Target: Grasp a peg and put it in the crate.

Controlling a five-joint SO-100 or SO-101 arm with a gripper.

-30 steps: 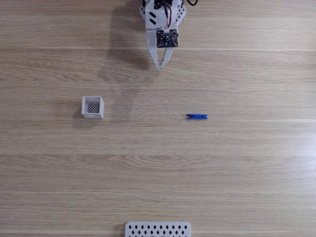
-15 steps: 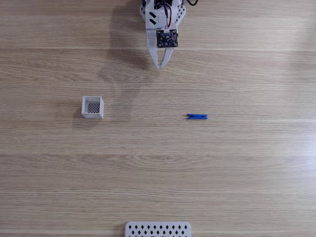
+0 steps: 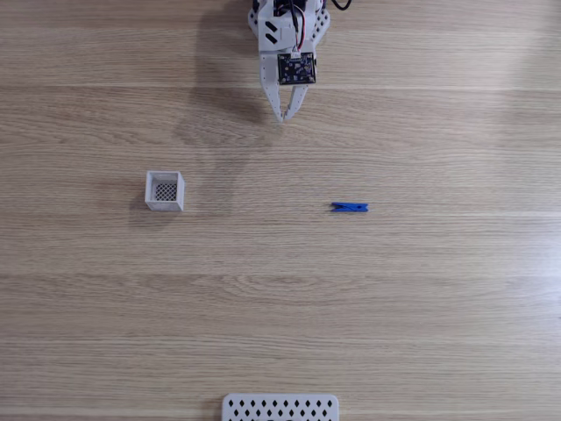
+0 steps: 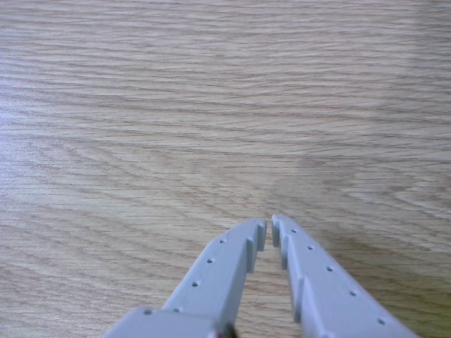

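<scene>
Wood with long pale lines covers the whole bench (image 3: 421, 316). The white hand (image 3: 283, 117) is at the top of the fixed view, near the middle, and its tips point down the picture. The two fingers (image 4: 232, 260) come to a point with their tips almost touching, just a thin slit between them, and nothing is in them. In the other view the hand (image 4: 270, 224) reaches in from the bottom edge over bare wood, and a soft shadow lies on the bench just past the tips. A small black square part (image 3: 296, 68) sits on the arm just behind the fingers. The peg (image 3: 350, 207) is bright blue and thin. In the fixed view it lies flat on the bench, below the hand and a bit to the right, well apart from it, with its long side going left to right. The crate (image 3: 165, 203) is a small white box with its top open and a dark dotted bottom. It stands on the bench below the hand and off to the left, well apart from the hand too. The peg and the crate are about level with each other, far apart, with the hand's tips above the gap between them. A flat white panel (image 3: 280, 408) with little diamond holes lies at the bottom edge, far below the hand.
</scene>
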